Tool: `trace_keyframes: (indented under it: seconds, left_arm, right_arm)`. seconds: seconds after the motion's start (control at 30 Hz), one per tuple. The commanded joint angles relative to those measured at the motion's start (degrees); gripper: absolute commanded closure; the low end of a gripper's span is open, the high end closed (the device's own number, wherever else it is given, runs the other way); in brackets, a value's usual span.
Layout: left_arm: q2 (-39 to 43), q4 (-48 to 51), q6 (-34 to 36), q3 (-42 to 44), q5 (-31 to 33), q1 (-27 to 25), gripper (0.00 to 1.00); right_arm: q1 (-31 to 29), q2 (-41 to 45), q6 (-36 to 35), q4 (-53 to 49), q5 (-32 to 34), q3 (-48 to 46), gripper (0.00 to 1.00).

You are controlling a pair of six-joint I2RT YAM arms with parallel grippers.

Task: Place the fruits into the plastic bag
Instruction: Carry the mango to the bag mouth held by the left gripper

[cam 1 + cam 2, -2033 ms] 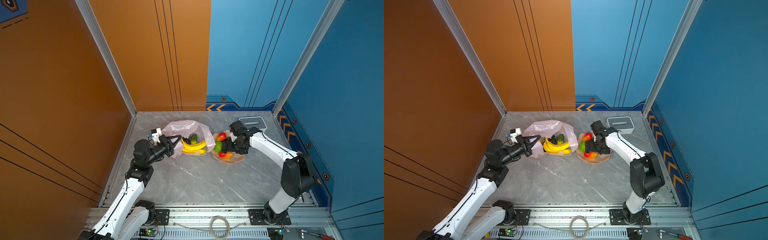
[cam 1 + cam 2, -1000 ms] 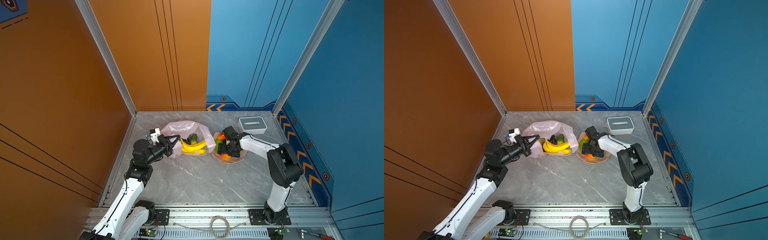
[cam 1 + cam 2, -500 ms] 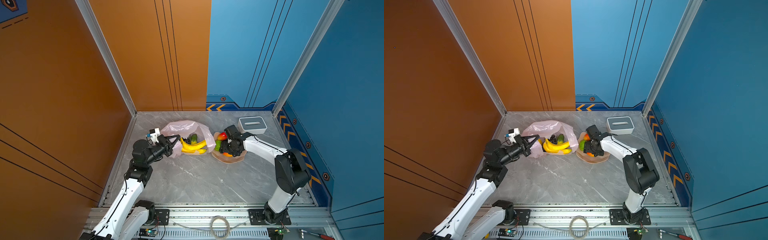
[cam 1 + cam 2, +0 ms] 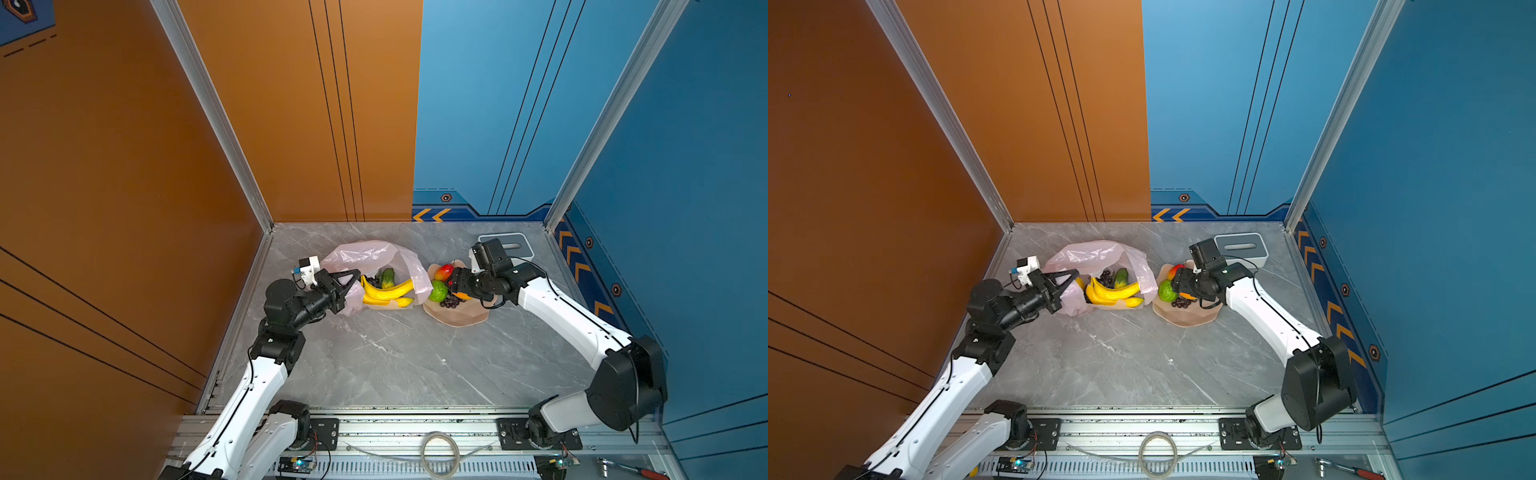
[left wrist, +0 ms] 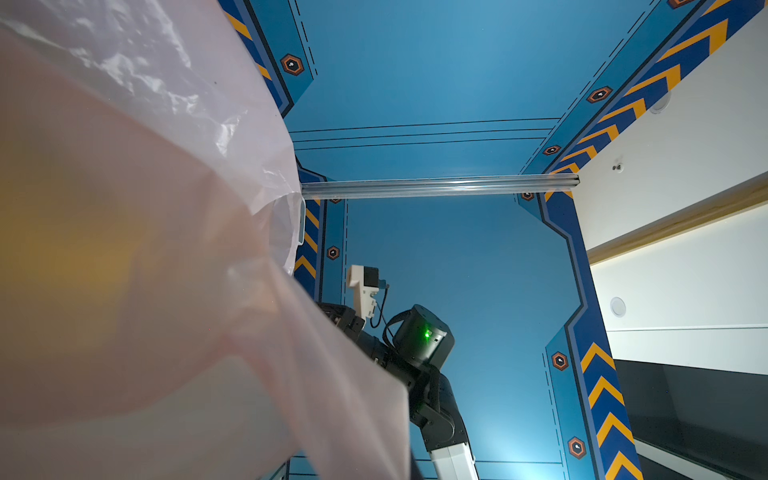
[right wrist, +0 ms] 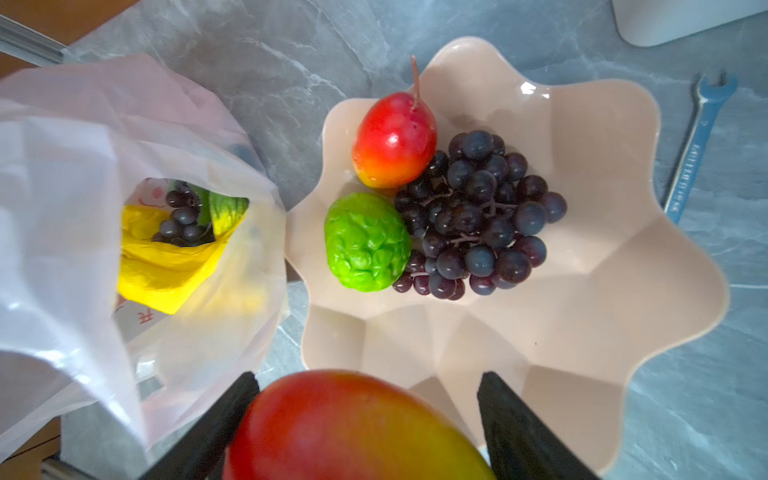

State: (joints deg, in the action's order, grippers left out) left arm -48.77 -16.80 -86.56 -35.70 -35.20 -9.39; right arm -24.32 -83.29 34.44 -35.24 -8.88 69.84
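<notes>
Gripping a mango (image 6: 353, 428), right claw (image 6: 366, 378) hovers over bowl (image 6: 582, 332); left claw (image 4: 354, 275) pinches bag (image 4: 365, 253).

On the surface (image 4: 395, 357) the plastic bag (image 4: 365, 255) lies left, the bowl (image 4: 465, 316) just right of it, and the box (image 4: 1246, 253) sits behind the bowl. Inside the bag, the banana bunch (image 4: 388, 291) lies in front, a grape cluster (image 4: 1106, 277) and an oblong fruit (image 4: 387, 277) behind it. In the bowl the lime (image 6: 368, 241) lies nearest the bag, the grape bunch (image 6: 478, 212) beside it, a stemmed fruit (image 6: 395, 139) behind. The mango (image 6: 349, 428) hangs over the bowl between the right gripper's (image 6: 368, 380) jaws.
</notes>
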Motion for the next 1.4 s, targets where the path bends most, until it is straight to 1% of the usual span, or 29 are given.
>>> trace_keyframes:
  seconds: [0.0, 0.27, 0.47, 0.63, 0.93, 1.17, 1.37]
  left_arm:
    - [0.9, -0.2, 0.6, -2.4, -0.3, -0.2, 1.00]
    - [1.3, -0.2, 0.5, -2.4, 0.1, -0.6, 1.00]
    - [0.9, -0.2, 0.7, -2.5, 0.6, -1.2, 1.00]
    - [0.7, -0.2, 0.7, -2.7, 0.8, -1.6, 1.00]
    - [0.6, -0.3, 0.9, -2.9, 1.0, -1.9, 1.00]
    - [0.7, -0.2, 0.9, -2.9, 1.0, -2.0, 1.00]
    - [0.6, -0.2, 0.8, -2.8, 0.7, -2.0, 1.00]
  right_arm:
    - [0.7, 2.2, 1.3, -1.8, -4.8, 3.4, 0.22]
    - [0.9, 4.7, 3.4, -0.3, -12.1, 8.5, 0.22]
    - [0.4, 6.2, 9.6, 7.8, -19.8, 7.5, 0.22]
    - [-1.0, 6.1, 14.4, 15.5, -24.4, 6.2, 0.22]
    - [-7.0, 1.8, 17.9, 22.3, -25.7, 6.5, 0.22]
    - [-11.8, -5.9, 16.5, 22.6, -25.2, 10.6, 0.22]
    - [-13.4, -11.9, 14.9, 22.0, -25.3, 13.5, 0.22]
